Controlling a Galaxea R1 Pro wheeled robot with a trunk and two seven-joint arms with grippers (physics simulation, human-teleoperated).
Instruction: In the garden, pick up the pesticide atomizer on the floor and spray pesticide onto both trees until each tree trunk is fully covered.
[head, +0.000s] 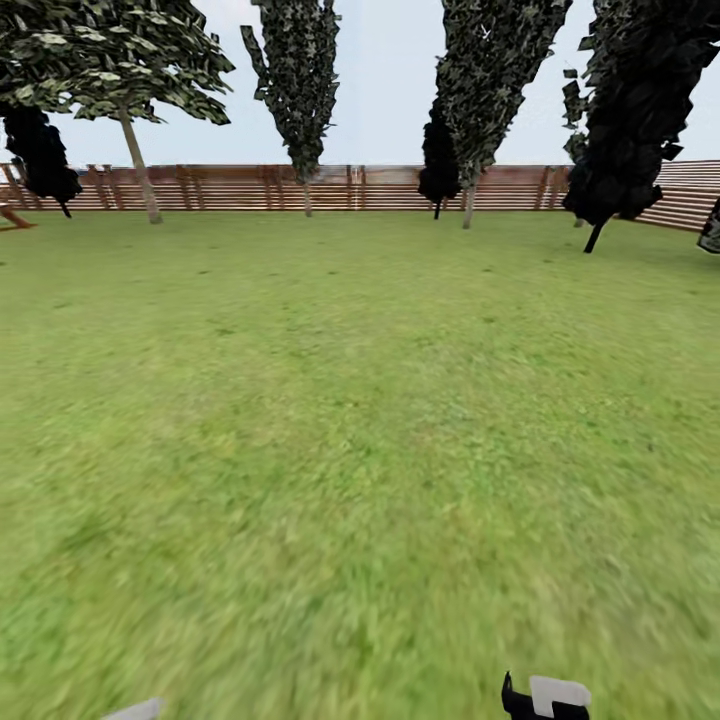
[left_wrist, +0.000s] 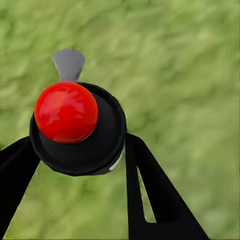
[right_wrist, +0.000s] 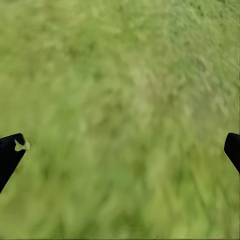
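Lawn (head: 360, 450): we see open grass from the lower edge of the head view up to the trees just before the fence, with nothing standing on it, so we judge there is free room to drive forward as far as the trees.
Fence (head: 250, 187): brown slats across the upper band of the frame; that is the far edge of our room.
Trees: a pale, leaning trunk (head: 138, 160) at upper left and another pale trunk (head: 468, 205) right of centre, both just before the fence and well apart from us.
Risk: we could mistake the near-black conifers (head: 625, 130) at upper right for the targets, or spray from too far away to coat a trunk.
Atomizer (left_wrist: 75, 125): in the left wrist view, its red knob and black body are clamped between the left gripper (left_wrist: 80, 150) fingers.
Right gripper (right_wrist: 120, 150): fingertips spread wide over grass, holding nothing.
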